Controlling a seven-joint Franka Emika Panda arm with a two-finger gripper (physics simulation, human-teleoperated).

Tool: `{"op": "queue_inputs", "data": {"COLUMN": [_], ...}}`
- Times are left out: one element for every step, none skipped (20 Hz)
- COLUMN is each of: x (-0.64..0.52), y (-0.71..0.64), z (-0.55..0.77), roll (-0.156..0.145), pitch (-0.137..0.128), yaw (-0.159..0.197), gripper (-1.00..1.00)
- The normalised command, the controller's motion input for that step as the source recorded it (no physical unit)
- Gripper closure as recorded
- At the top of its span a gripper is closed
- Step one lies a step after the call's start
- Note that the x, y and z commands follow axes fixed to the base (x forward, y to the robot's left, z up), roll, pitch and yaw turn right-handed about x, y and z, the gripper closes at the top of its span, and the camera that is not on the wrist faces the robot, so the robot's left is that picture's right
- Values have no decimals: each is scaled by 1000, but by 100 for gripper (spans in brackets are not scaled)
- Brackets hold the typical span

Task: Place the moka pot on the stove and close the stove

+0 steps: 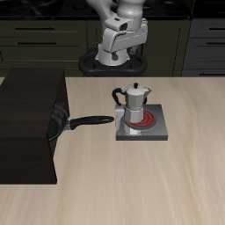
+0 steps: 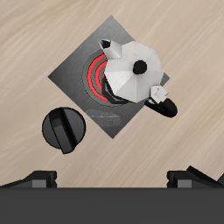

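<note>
The silver moka pot (image 1: 134, 104) stands upright on the grey stove (image 1: 163, 134), over its round coil (image 1: 148, 123), which glows red. From above, in the wrist view, the moka pot (image 2: 131, 70) covers part of the red coil (image 2: 94, 74) on the stove (image 2: 74, 80), with its black handle sticking out past the plate's edge. A black round knob (image 2: 64, 129) sits by the middle of one side of the stove. My gripper (image 1: 115, 58) hangs well above and behind the pot, open, with nothing between its fingers (image 2: 39, 179).
A black frying pan (image 1: 58, 123) lies beside the stove, its long handle (image 1: 92, 121) reaching the plate's edge. The pan rests partly inside a large black box (image 1: 26, 127). Dark cabinets line the back.
</note>
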Motion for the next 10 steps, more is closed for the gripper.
{"op": "queue_inputs", "data": {"x": [-101, -89, 5, 117, 218, 171, 143, 172, 214, 138], "y": [66, -93, -91, -115, -76, -210, -282, -353, -419, -402], "z": [193, 337, 239, 118, -40, -69, -26, -77, -183, -86], "roll": [44, -14, -39, -68, -13, -61, -83, -94, -52, -102], "pitch": [2, -77, -93, -78, 54, 61, -45, -39, 98, 38], "yaw": [-90, -53, -15, 47, 37, -13, 57, 28, -60, 5], "gripper": [-100, -100, -100, -100, -100, -100, -100, -100, -100, -100]}}
